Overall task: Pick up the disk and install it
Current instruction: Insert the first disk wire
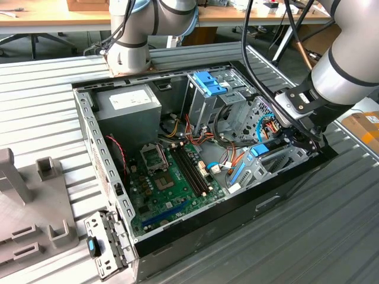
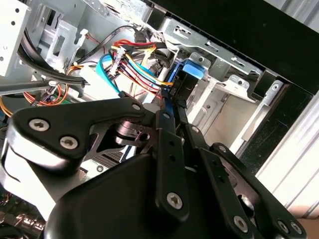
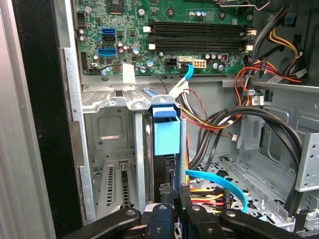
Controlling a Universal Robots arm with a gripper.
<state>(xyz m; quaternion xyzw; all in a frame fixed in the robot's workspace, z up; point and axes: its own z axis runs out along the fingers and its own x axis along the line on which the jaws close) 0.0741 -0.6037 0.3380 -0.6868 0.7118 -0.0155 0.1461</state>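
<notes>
I judge I'm mid-install: my gripper point(image 3: 169, 219) is pinched narrow on the disk point(image 3: 165, 134), which stands on edge in the bay point(image 3: 112, 129) at 3 o'clock of the case point(image 1: 89, 136) in the exterior view, so seating it calls for a square, straight push.

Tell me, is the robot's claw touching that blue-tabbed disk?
Touching. In the first wrist view the gripper closes on the disk's near edge, upright in its bay.

Motherboard point(image 1: 172, 183): green, lies flat in the open case, away from the gripper.
Grey box point(image 1: 127, 106): far corner, white label on top.
Grey fixture point(image 1: 29, 207): outside the case.
</notes>
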